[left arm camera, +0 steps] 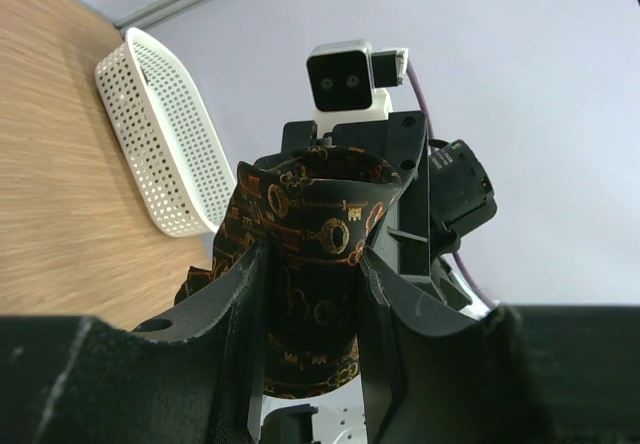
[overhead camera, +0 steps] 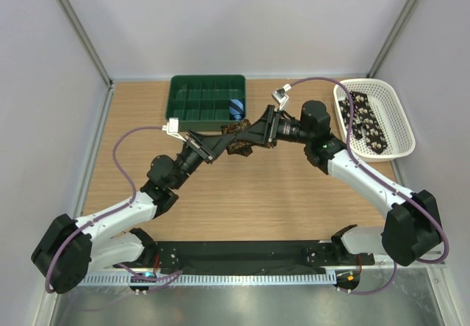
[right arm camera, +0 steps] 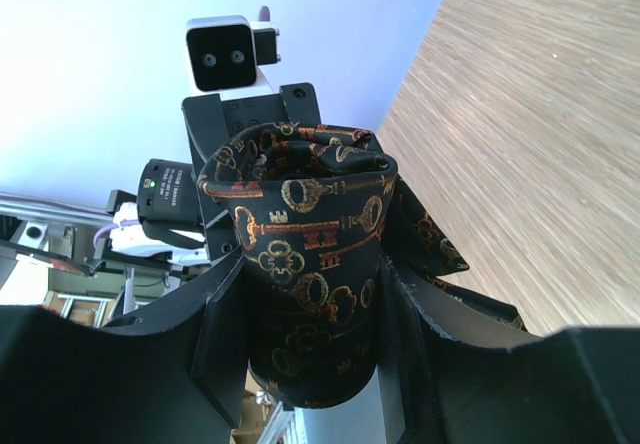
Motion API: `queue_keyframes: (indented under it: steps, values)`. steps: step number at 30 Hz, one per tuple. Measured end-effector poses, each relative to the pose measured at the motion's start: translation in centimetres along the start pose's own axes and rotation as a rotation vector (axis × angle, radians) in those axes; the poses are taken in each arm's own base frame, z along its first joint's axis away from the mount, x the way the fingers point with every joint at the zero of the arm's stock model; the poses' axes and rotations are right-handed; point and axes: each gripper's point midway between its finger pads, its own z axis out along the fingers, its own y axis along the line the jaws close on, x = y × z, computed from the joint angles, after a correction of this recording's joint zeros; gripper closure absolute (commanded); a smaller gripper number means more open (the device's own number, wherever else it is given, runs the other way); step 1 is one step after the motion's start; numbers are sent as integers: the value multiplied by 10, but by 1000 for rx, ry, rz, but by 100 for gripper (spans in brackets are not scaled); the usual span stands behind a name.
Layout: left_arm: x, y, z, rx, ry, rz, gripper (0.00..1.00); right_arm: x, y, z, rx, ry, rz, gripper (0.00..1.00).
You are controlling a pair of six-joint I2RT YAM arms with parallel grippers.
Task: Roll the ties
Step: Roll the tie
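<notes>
From my seat, both arms reach in from the near edge of the surface point(overhead camera: 257, 208) and meet nose to nose over its middle, just in front of the green tray point(overhead camera: 176, 102). Between them is one tie point(right arm camera: 310, 234), dark with gold and orange keys, wound into a fat loose roll.

My left pincer point(left arm camera: 315, 264) is closed partway onto it. Its fingers point(left arm camera: 245, 304) press the fabric from both sides, and the roll bulges out past the tips. My right pincer point(right arm camera: 312, 274) grips the same roll from the opposite side, about half closed, with the cloth filling the gap between its pads. A flap of the tie spills out beside the roll. None of it touches the wood.

Beyond them, the tray sits at the far edge, with a small blue striped roll point(overhead camera: 236, 108) in one compartment on its right side. At the far right, a white perforated basket point(overhead camera: 400, 131) holds more ties point(overhead camera: 365, 124), lying flat and unrolled.
</notes>
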Motion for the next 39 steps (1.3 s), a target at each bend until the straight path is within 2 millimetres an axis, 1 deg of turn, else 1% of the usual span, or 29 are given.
queue_keyframes:
  steps: [1,2,3,8,10,11,13,14,15,16,18,19,20,21,22,24,25,26,31,33,35,39]
  values:
    - [1,2,-1,-3,2,3,100,1,-2,0,9,4,-1,71]
    - [1,4,-1,-8,3,3,100,2,-4,0,19,9,-1,65]
    - [2,5,-2,-11,5,3,100,3,-5,-1,27,13,-4,63]
    - [6,11,-8,-22,18,3,100,8,-12,-2,63,41,-10,55]
    - [7,12,-10,-25,25,4,100,10,-14,-2,72,49,-14,54]
    - [8,13,-10,-26,26,4,100,11,-14,-2,74,53,-17,51]
    - [9,14,-11,-32,30,3,100,13,-16,-2,81,59,-19,51]
    - [9,15,-12,-34,32,3,100,14,-17,-2,85,61,-18,66]
    - [10,16,-12,-37,34,2,100,14,-18,-3,88,63,-17,76]
    - [10,17,-12,-38,36,2,99,14,-18,-3,91,64,-16,80]
    - [11,17,-12,-38,40,2,84,15,-19,-3,92,66,-11,81]
    - [11,17,-12,-38,41,2,78,15,-18,-3,91,66,-11,84]
    - [11,17,-12,-36,42,2,68,14,-18,-3,90,64,-8,86]
    - [11,17,-12,-34,43,1,62,14,-17,-3,88,63,-8,87]
    - [11,17,-11,-31,42,1,50,14,-17,-2,87,62,-6,89]
    - [9,17,-10,-30,35,-4,46,14,-15,-2,80,65,-5,92]
    - [9,16,-10,-26,33,-12,41,15,-14,-2,75,70,-4,93]
    - [9,15,-10,-22,32,-16,39,16,-13,-2,72,74,-4,94]
    - [8,9,-8,2,28,-39,38,22,-9,-1,55,97,-8,94]
    - [8,9,-8,3,28,-44,38,23,-9,-1,52,101,-8,94]
    - [8,10,-8,3,27,-47,40,24,-8,-1,49,107,-8,94]
    - [9,10,-7,6,32,-50,38,29,-6,1,41,121,-13,94]
